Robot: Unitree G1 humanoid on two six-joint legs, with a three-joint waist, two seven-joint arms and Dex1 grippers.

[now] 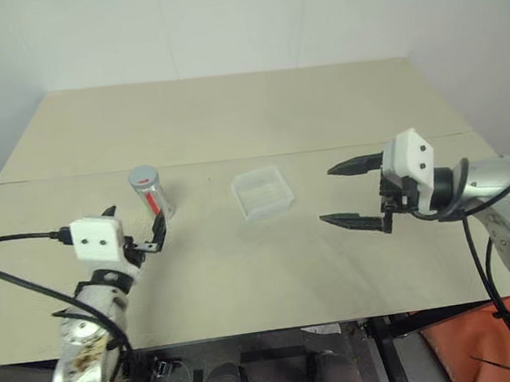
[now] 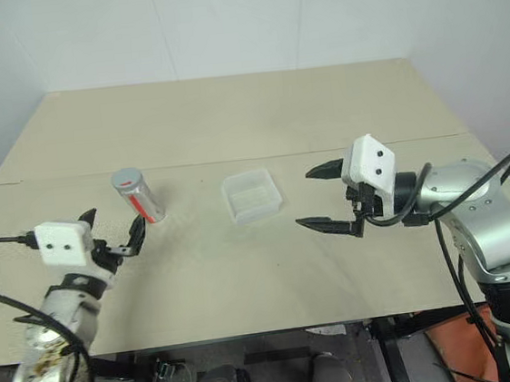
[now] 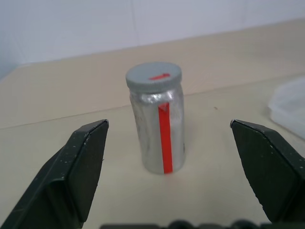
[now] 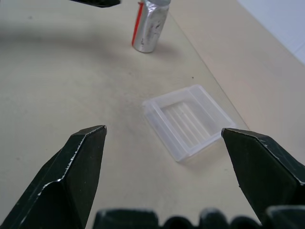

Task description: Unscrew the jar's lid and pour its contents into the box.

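Observation:
The silvery jar (image 1: pixel 154 198) with a red stripe stands upright on the left side of the table, its grey lid (image 1: pixel 143 176) still on. Its contents are hidden inside. My left gripper (image 1: pixel 135 222) is open just in front of the jar, level with it and apart from it; in the left wrist view the jar (image 3: pixel 159 129) stands a little beyond my two black fingers (image 3: pixel 81 162). The clear box (image 1: pixel 262 192) lies at the table's middle and looks empty. To the right of the box, my right gripper (image 1: pixel 329 196) hovers open, pointing left, with nothing in it.
The beige table (image 1: pixel 245 274) is made of two boards, with a seam (image 1: pixel 233 159) running behind the jar and box. A white wall stands behind. Black cables hang from both arms. An orange object (image 1: pixel 473 351) lies below the table's front right corner.

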